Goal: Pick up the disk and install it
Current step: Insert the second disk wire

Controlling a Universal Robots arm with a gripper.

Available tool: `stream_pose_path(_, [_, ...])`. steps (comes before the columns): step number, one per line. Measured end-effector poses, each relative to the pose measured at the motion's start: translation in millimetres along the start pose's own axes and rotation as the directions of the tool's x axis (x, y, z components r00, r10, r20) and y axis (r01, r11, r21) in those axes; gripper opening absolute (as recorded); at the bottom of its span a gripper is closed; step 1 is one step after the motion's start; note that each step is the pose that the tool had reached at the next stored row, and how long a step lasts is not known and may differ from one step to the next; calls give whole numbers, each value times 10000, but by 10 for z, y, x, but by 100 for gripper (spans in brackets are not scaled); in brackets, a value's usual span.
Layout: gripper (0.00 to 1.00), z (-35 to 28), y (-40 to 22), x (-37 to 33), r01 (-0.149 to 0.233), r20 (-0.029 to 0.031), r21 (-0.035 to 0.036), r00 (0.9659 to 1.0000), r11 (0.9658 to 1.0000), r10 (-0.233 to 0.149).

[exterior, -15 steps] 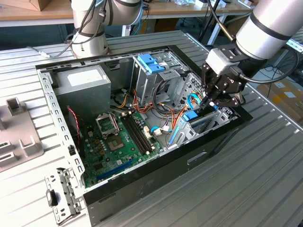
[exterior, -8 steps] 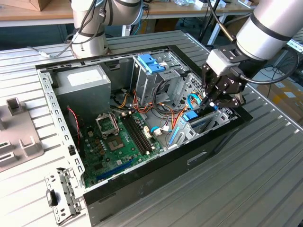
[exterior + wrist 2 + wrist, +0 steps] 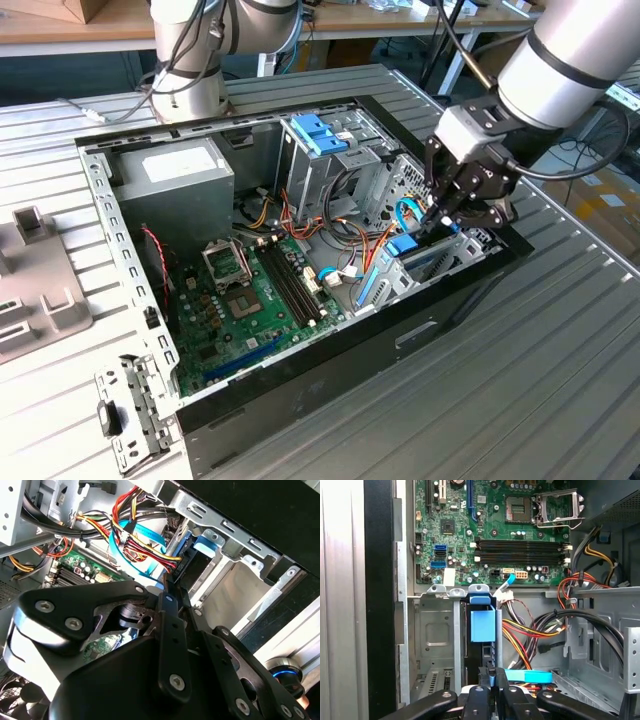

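We see the gripper [image 3: 441, 222] lowered into the open computer case [image 3: 300, 420], at the drive bay on the exterior view's right. Its fingers [image 3: 491, 677] are pressed together on the edge of the disk [image 3: 479, 652], which stands on edge directly below them in the bay slot, its light-blue carrier rail [image 3: 483, 622] facing us in the first wrist view. Just beside the fingers runs a flat blue data cable [image 3: 527, 676], with a bundle of red and yellow power wires [image 3: 145, 547] close by. Beyond the disk, farther from the gripper, lies the green motherboard [image 3: 485, 525]. The grey power-supply box [image 3: 175, 180] sits well apart, across the case.
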State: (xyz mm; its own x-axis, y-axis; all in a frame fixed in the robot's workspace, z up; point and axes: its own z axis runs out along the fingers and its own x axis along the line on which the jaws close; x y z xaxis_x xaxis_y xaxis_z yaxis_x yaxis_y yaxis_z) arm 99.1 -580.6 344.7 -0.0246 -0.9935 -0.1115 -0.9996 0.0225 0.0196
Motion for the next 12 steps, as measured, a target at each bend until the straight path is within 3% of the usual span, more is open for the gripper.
stream_pose_path(12, [16, 24, -3, 14, 27, -9, -9, 10000, 10000, -27])
